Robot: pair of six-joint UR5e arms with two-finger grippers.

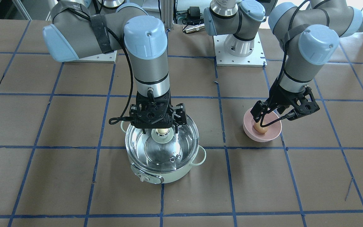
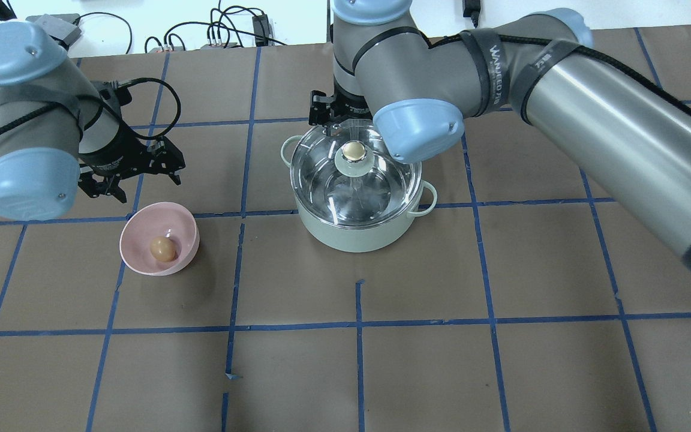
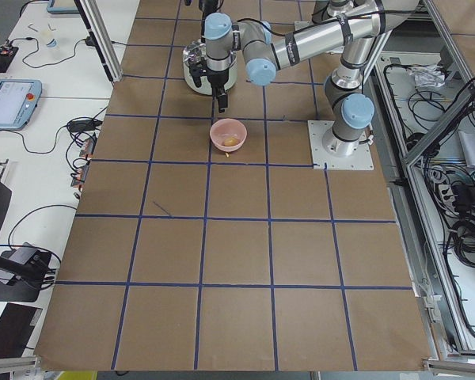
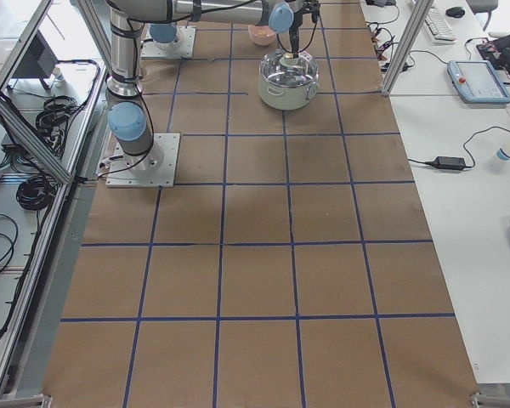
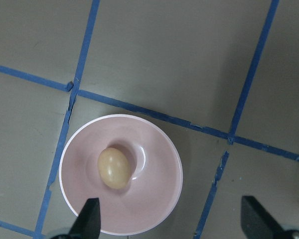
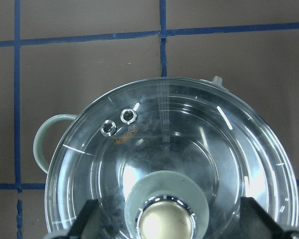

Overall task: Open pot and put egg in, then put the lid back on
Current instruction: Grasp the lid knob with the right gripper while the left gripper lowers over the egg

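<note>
On the blue-taped brown tabletop [image 2: 501,360] stands the mint-green pot [image 2: 351,231], its clear glass lid [image 2: 381,186] seated on the rim. Directly above the pot hangs the right end effector [image 6: 172,221], its fingers spread wide either side of the lid's gold knob [image 2: 354,151], gripping nothing. Well apart on the pot's left, the left end effector [image 5: 172,221], also spread and empty, hovers over a pink bowl [image 2: 141,231] in which the brown egg [image 2: 162,248] lies.

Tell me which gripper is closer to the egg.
Left. The left gripper hovers open over the pink bowl holding the egg; the right gripper is off at the pot, straddling the lid knob.
</note>
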